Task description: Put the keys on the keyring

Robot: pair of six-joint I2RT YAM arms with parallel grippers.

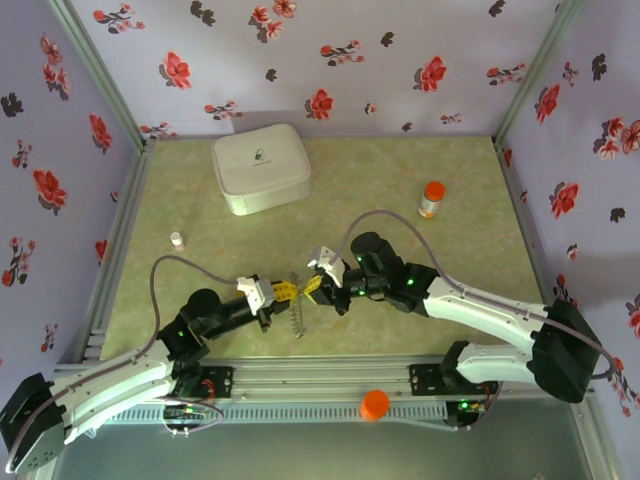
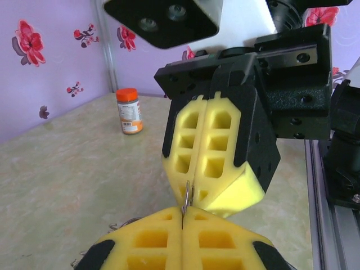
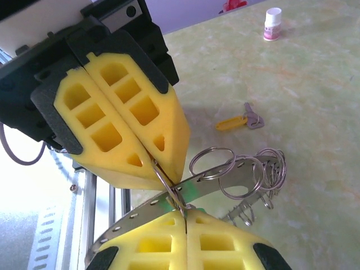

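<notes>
The keyring [image 3: 214, 183] [image 1: 298, 318] is a grey metal band with punched holes and several wire split rings; it hangs between the two grippers. My right gripper [image 3: 184, 209] is shut on one thin split ring [image 3: 169, 188] of it. My left gripper [image 3: 156, 163] comes in from the left, shut on the same thin ring. In the left wrist view my left gripper [image 2: 183, 212] and right gripper [image 2: 191, 194] meet tip to tip over that wire [image 2: 186, 199]. A yellow-headed key [image 3: 232, 122] lies flat on the table beyond. A green patch [image 3: 194, 190] shows on the band; what it is I cannot tell.
A white rounded box [image 1: 260, 167] stands at the back left. An orange-capped bottle [image 1: 431, 199] stands at the back right. A small white bottle [image 1: 177, 240] is at the left. An orange cap [image 1: 375, 404] rests on the front rail. Flowered walls close three sides.
</notes>
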